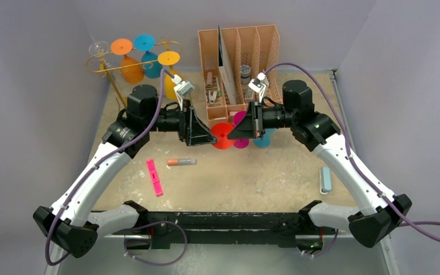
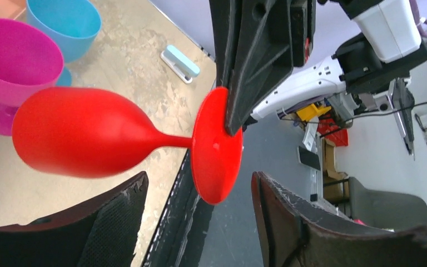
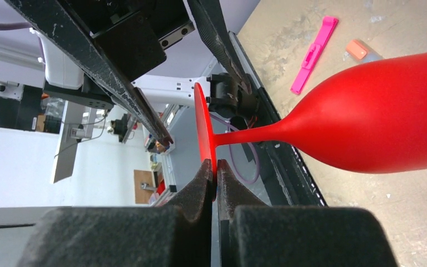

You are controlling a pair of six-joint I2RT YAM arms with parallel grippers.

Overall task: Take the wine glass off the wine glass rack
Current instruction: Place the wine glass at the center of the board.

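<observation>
Right wrist view: right gripper (image 3: 216, 168) clenched on the rim of the round foot of the red wine glass (image 3: 378, 111), both fingers pressed flat against the disc. Holds that one glass upside down, stem upright, bowl down over the table (image 1: 235, 186), off the wine glass rack (image 1: 114, 83) and well apart from it. Left wrist view: left gripper (image 2: 198, 183) released, its two fingers standing wide on either side of the same foot; cannot tell whether either one touches it. Past the bowl, two more glasses upright on the table, one magenta glass (image 2: 11, 61) and one blue glass (image 2: 66, 22), just beside each other and near the one peach organiser (image 1: 266, 46). Top view: at the back left, the gold wire rack, carrying four glasses upside down by their feet: one clear glass (image 1: 99, 47), one orange glass (image 1: 122, 46), one teal glass (image 1: 144, 42), one yellow glass (image 1: 169, 57). Loose on the table, three small things: one pink bar (image 1: 154, 177), one orange-capped marker (image 1: 181, 162), one pale blue bar (image 1: 325, 179) near the right arm.
</observation>
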